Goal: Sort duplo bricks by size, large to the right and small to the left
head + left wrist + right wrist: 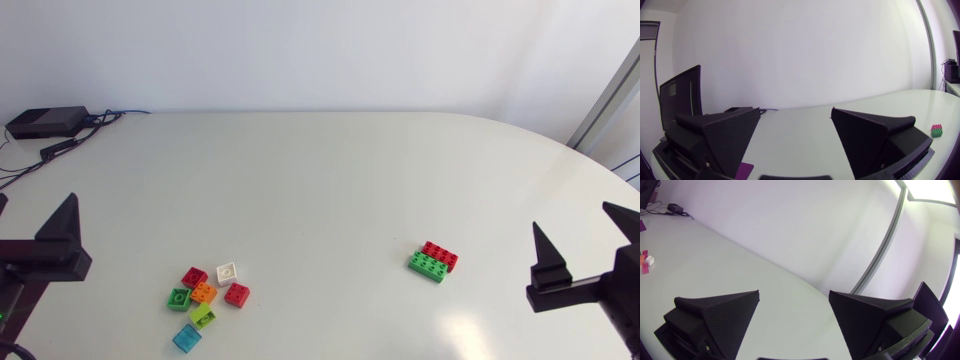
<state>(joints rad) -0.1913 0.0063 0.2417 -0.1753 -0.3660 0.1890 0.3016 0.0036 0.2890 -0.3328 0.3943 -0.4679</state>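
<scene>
Both grippers are raised well above the tabletop at its side edges, toward its front, and neither reaches in over the bricks. The left gripper [796, 110] is at the left edge. Its two wedge fingers are spread wide and released, with only bare surface between them. The right gripper [794, 293] is at the right edge in the same pose, fingers wide apart and grasping nothing.

Seven small bricks [204, 292] lie in a loose cluster near the front edge, on the left half of the tabletop and close to the left gripper. A red square [194, 277] and a white square [227, 271] are on the cluster's far side. A green square [179, 297], an orange square [204, 292] and a second red square [237, 294] sit across its middle. A lime square [203, 316] is nearer the front, and a light-blue square [186, 337] is closest to the front edge.

On the right half, well apart from the cluster, a long red brick [440, 254] and a long green brick [427, 266] lie side by side and touching, with the green one nearer the front edge. In the left wrist view this pair shows far off across the table, beyond the outer side of one finger.

The tabletop is pale and glossy. A black box [45, 122] with cables rests at its far left corner.
</scene>
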